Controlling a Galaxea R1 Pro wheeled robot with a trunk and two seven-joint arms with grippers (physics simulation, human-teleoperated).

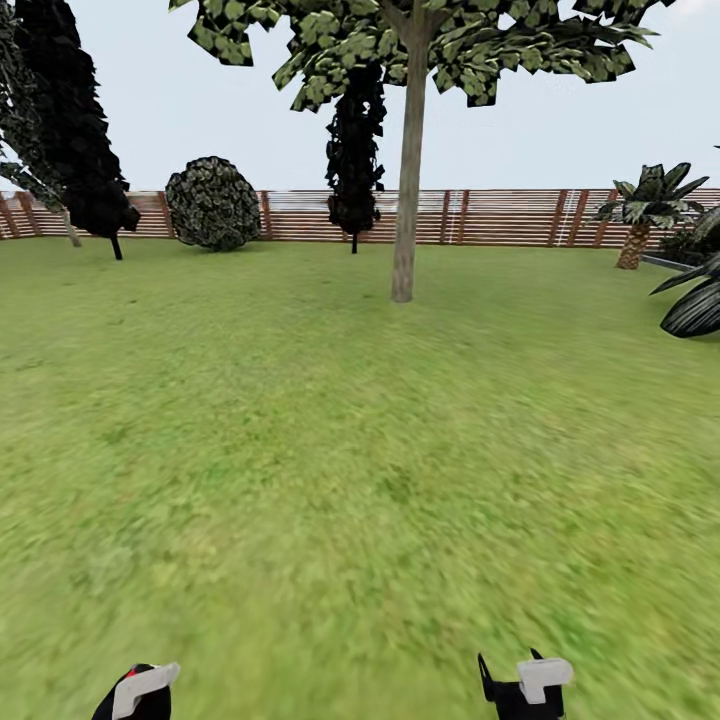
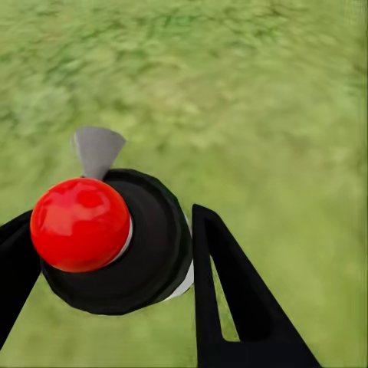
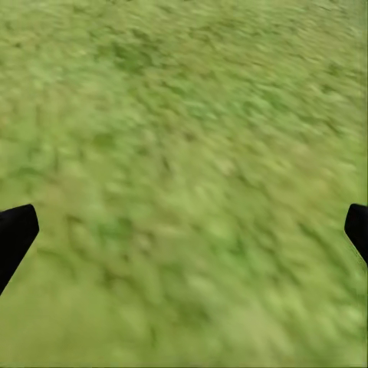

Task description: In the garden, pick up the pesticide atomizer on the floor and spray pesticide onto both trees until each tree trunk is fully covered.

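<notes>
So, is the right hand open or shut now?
Open. In the right wrist view the two black fingertips sit at opposite edges of the picture, with nothing but blurry grass between them.

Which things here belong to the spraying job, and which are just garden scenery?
Job:
- atomizer, between the left pincer's fingers
- tree trunk, pale, across the lawn
- right pincer, open over grass

Scenery:
- black cone tree
- round bush
- palm
- slat fence
</notes>
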